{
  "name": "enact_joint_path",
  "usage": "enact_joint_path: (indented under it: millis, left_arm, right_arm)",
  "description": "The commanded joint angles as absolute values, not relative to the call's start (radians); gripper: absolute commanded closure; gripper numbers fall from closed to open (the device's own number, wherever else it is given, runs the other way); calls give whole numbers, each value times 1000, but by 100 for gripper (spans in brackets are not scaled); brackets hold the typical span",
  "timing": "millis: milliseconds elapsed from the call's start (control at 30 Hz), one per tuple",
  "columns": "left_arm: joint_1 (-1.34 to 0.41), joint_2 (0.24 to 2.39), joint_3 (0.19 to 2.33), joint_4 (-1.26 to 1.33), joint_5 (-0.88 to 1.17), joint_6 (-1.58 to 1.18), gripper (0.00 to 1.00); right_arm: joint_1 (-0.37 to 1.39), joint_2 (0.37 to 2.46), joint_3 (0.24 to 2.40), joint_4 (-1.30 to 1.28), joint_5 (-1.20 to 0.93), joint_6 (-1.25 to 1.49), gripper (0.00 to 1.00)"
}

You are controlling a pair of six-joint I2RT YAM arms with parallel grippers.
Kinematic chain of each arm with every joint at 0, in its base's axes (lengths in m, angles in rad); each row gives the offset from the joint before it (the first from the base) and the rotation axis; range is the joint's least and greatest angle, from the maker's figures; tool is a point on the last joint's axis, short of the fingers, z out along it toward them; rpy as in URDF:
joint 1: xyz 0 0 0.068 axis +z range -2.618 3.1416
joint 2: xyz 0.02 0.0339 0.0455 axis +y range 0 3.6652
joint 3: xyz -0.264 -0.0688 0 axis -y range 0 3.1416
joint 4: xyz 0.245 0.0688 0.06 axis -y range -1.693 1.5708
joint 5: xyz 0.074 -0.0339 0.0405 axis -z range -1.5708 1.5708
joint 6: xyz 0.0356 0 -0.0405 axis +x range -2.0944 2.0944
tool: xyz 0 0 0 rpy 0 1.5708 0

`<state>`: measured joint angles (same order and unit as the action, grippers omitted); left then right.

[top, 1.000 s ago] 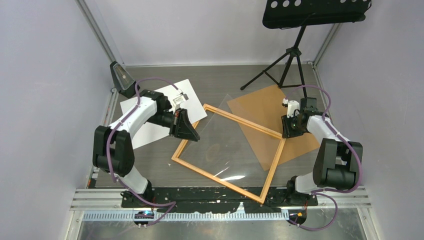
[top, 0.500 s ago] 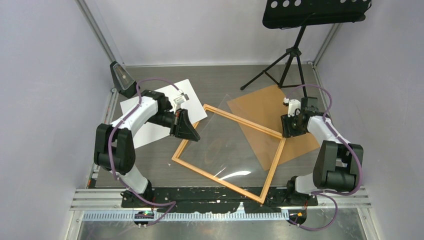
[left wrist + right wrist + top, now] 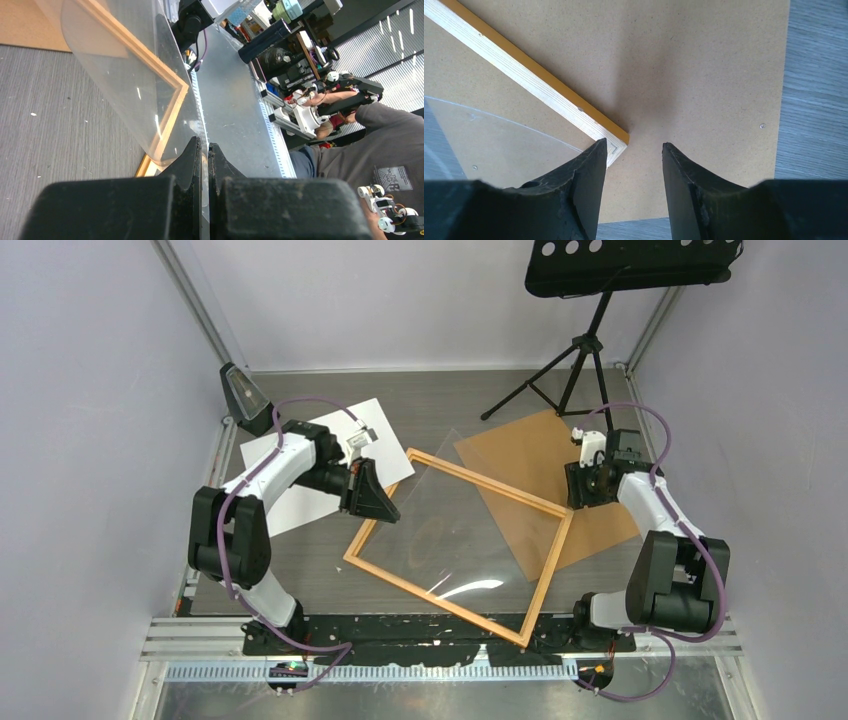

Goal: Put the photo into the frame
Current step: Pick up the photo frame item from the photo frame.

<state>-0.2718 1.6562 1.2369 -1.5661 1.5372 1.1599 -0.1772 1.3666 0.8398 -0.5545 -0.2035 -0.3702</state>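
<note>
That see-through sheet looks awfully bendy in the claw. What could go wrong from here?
1. The left gripper pinches the clear sheet by one edge only, and the sheet bows. It could slip out or settle askew on the frame.
2. The right gripper stands open just above the frame's corner on the backing board. A nudge there might shift the frame.
</note>
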Motion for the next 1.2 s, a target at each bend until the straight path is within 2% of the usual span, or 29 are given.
enact_joint_path:
  millis: [0,1167]
  left_arm:
    - [-268,1658,1228,-1721,1554,1199,100]
    - [-250,1699,1238,-1720,1578,1190,100]
  right_arm:
    - [-181,1332,880,-543,-201,-358,48]
    - [-181,1343,862,-532,-212,-362,49]
